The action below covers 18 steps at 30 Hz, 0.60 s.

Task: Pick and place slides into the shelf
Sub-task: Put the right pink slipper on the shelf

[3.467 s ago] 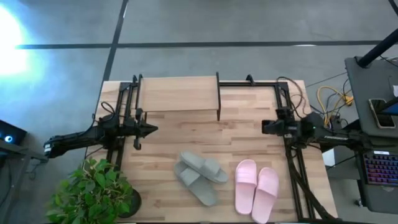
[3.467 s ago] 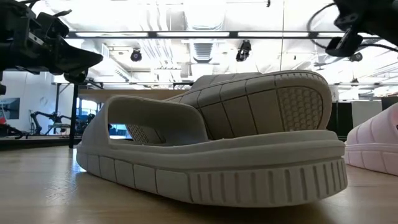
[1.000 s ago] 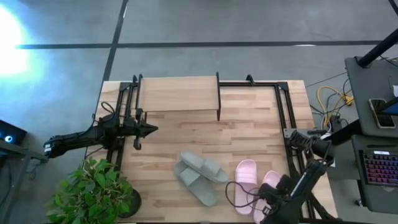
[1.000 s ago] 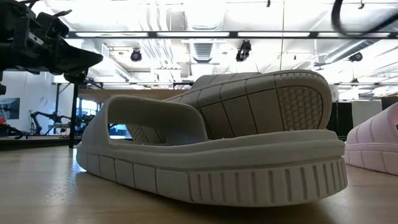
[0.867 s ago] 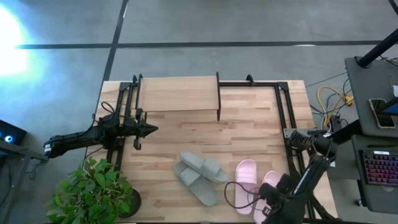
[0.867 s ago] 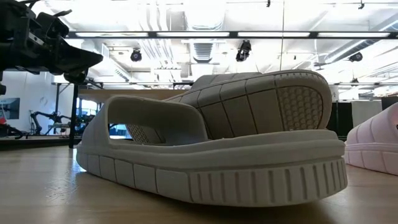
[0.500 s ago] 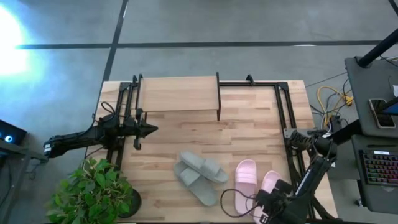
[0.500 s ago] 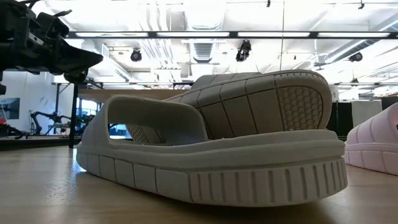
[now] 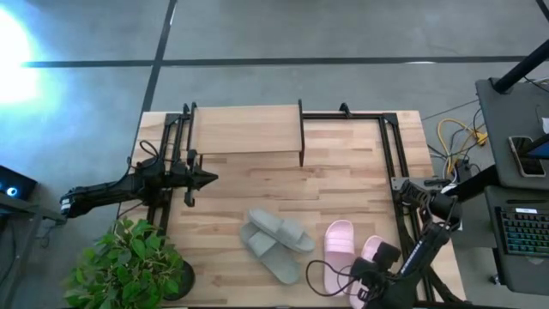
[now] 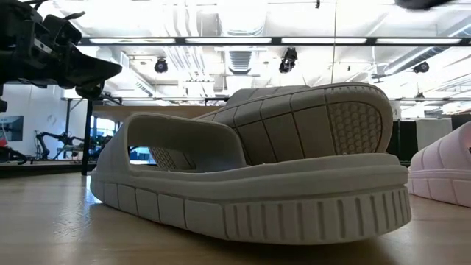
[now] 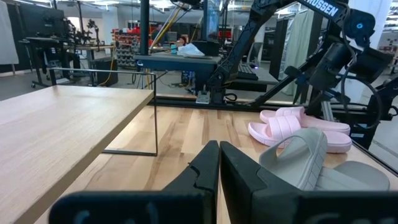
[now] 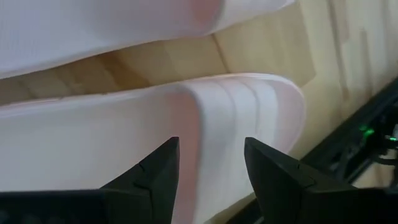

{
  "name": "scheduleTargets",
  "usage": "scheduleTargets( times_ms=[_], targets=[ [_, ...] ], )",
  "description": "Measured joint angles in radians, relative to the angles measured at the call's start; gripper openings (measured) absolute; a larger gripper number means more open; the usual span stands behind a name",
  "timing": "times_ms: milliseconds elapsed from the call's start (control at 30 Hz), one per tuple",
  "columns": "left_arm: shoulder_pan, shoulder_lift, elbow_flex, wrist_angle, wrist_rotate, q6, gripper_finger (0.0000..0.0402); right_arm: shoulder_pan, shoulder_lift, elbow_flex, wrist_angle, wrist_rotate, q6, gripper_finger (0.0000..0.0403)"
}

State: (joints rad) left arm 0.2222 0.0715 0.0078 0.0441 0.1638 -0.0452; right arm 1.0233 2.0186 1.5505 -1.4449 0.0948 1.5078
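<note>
Two grey-green slides (image 9: 274,242) lie mid-table toward the near edge. One rests tilted on the other's edge, its sole showing (image 10: 324,125). Two pale pink slides (image 9: 340,242) lie side by side to their right, soles on the wood. My right arm (image 9: 420,251) bends down over the right-hand pink slide. My right gripper (image 12: 211,146) is open, a finger on either side of that slide's ridged pink top (image 12: 205,118). My left gripper (image 9: 206,178) hangs shut at the table's left, clear of everything. The shelf (image 9: 247,129) stands at the far edge. My right gripper comes at the right-hand pink slide (image 12: 93,143) from above, its open fingers (image 12: 155,168) close over the slide's top. I cannot tell whether they touch it.
A potted plant (image 9: 129,268) stands at the near left corner. Black frame rails (image 9: 396,172) run along both table sides. A dark cable loop (image 9: 330,279) hangs by the pink slides. A desk with a keyboard (image 9: 525,232) stands off the right edge.
My right arm has shifted a little toward the table's near edge over the pink slides, its gripper now opened. The slides and my left arm have kept still.
</note>
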Motion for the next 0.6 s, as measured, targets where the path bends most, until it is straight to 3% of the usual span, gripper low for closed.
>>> scheduleTargets(
  times_ms=[600],
  targets=[
    [0.0, 0.0, 0.0, 0.0, 0.0, 0.0, 0.0, 0.017, 0.069, -0.09, -0.015, 0.01, 0.029, 0.0173]
  ],
)
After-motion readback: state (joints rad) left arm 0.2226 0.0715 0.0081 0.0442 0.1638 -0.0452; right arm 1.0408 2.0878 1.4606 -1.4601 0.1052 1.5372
